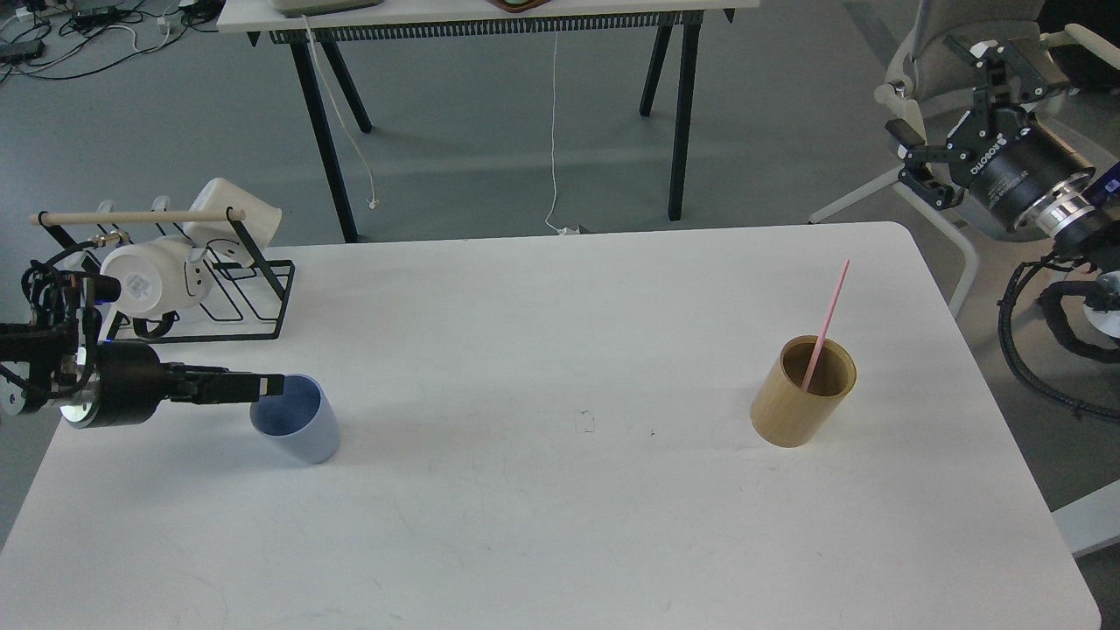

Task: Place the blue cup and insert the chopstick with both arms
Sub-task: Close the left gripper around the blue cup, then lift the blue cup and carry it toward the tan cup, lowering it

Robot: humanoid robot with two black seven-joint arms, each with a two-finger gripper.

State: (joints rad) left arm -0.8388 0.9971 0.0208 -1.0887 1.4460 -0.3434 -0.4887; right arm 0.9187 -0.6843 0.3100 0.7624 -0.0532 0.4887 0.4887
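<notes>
1. Nearest me is the bare front of the white table (pixel 542 542), nothing standing on it toward 6 o'clock
2. The blue cup (pixel 297 430) stands upright on the table at about 8 o'clock from the table's middle, mouth up
3. My left gripper (pixel 262 385) comes in slanting steeply down from 9 o'clock, its fingers reaching to the cup's rim on the 9 o'clock side. They read as one dark bar, so I cannot tell whether they pinch the wall or only touch it
4. The tan cylinder (pixel 801 394) stands at about 3 o'clock from the middle, well apart from the cup
5. The chopstick (pixel 827 319) stands in that cylinder, its foot inside and its long axis leaning up toward 1 o'clock, the top end free above the rim
6. The relation that matters, as I judge it: the chopstick lies far to the 3 o'clock side of the cup, so my right arm is plainly nearer it and should take the free upper end along its lean, while my left sets the cup
7. Farther back at 10 o'clock is the wire rack (pixel 249 302) with its white mugs (pixel 149 280)
8. My right gripper (pixel 958 131) hangs off the table at 2 o'clock, fingers spread wide, holding nothing
</notes>
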